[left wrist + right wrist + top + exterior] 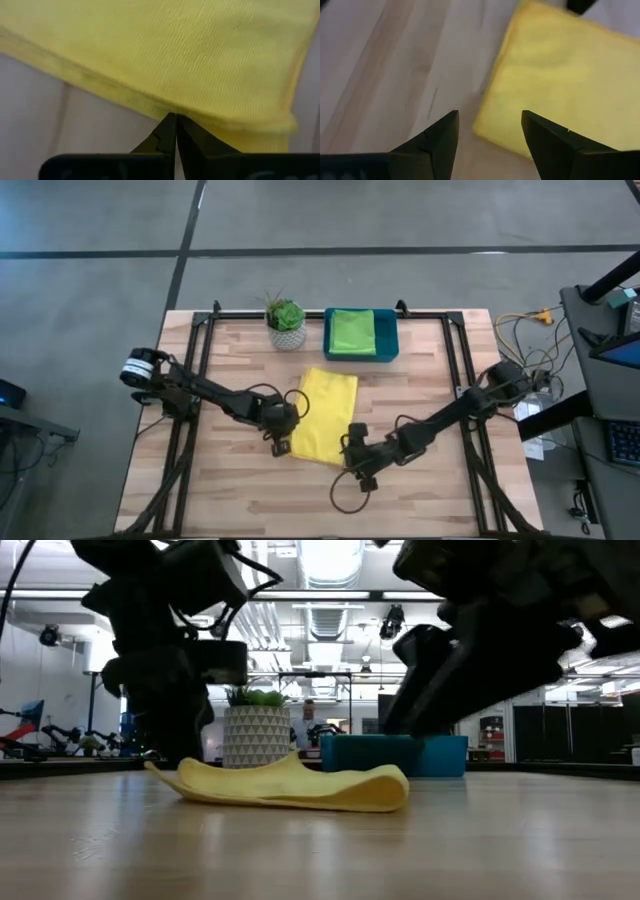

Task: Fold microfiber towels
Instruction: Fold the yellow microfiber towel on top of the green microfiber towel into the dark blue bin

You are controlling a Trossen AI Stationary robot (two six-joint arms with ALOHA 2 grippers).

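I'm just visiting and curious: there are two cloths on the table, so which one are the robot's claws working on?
The yellow towel, folded on the bare wood between both grippers. The light green towel sits apart in the blue tray.

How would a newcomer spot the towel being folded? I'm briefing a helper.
Start at the blue tray at the table's far edge. Nearer, mid-table, lies the yellow towel, folded flat between both arms. The only other cloth, a green one, sits inside the tray.

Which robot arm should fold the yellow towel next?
Probably the right: its end effector is open beside the folded yellow microfiber towel. The left end effector is shut at the opposite edge.
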